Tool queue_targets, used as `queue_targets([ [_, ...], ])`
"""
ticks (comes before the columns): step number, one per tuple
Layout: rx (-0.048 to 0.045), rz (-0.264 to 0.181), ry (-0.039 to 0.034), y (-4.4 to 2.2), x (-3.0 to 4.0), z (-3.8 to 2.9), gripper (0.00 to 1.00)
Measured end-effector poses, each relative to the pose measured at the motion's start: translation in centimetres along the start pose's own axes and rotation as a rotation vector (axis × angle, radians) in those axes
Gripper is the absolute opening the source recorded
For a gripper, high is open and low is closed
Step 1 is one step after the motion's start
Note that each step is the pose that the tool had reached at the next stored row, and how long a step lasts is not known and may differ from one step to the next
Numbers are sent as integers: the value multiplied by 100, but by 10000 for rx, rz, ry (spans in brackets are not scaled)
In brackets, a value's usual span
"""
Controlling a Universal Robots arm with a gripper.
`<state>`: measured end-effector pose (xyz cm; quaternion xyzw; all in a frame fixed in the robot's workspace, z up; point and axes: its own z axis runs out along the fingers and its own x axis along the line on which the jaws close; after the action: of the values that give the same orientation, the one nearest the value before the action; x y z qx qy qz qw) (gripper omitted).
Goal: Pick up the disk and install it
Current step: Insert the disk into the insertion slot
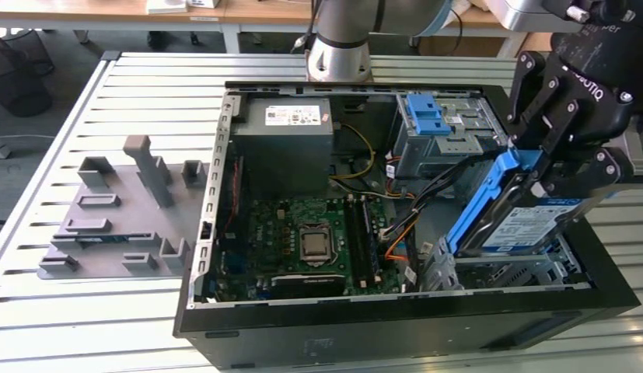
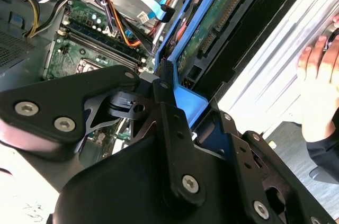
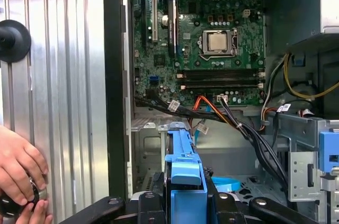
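Disk [image 1: 529,225], a flat silver hard drive with a white-and-blue label and blue plastic rails, hangs tilted in my claw [image 1: 557,172] above the open computer. Its lower end is down at the grey metal drive bay [image 1: 508,273], in the corner of the case at the exterior view's right (whether it touches the bay I cannot tell). My black fingers are closed on the disk's upper end, one on each side of the blue rail.

From the exterior view's left, a grey plastic fixture plate [image 1: 103,225] with upright holders lies on the slatted metal table [image 1: 51,318]. Beside it stands the black computer case [image 1: 404,330], its side panel off. Inside the case, a grey metal power-supply box with a white sticker [image 1: 284,128] sits above the green motherboard [image 1: 290,225]. Further right, a bundle of black cables [image 1: 435,183] runs past a blue plastic latch piece on a grey metal cage [image 1: 430,120], and the disk and my claw come last.

In the first wrist view, the blue rail [image 3: 185,160] rises between my fingers [image 3: 185,197], with the motherboard [image 3: 212,23] beyond it and a person's hand [image 3: 18,166] resting on the table outside the case wall. In the second wrist view, the disk's green circuit-board underside [image 2: 212,17] faces the camera, and my claw [image 2: 169,83] grips below it.
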<state>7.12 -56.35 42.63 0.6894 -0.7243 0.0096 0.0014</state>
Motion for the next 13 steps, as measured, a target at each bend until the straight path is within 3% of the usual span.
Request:
queue_targets([
  [13,1,0,23,1,4,83,36],
])
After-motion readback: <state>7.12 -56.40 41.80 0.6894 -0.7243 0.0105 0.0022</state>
